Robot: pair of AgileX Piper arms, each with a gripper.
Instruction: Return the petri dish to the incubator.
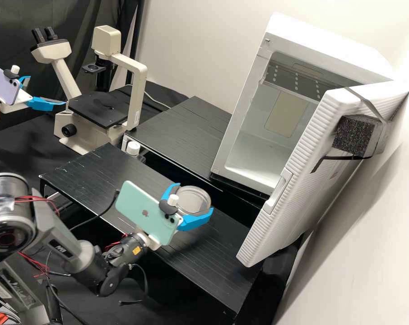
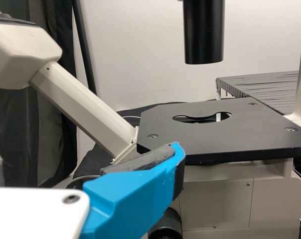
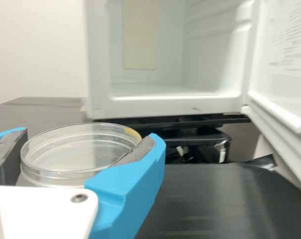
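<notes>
Petri dish (image 1: 193,204), just one, sits near the middle of your high view, clamped between the two blue fingers (image 1: 196,220) of your right end effector (image 1: 196,197). You have it over the nearer (image 1: 204,266) of two black tabletops, outside the one incubator (image 1: 313,47) at the upper right of the frame, whose single door (image 1: 299,167) stands open. Your left end effector (image 1: 47,90), at the upper left near one microscope (image 1: 139,90), has its two fingers apart. You've got two phones, one mint (image 1: 139,205), one purple (image 1: 1,83), one on each arm.
</notes>
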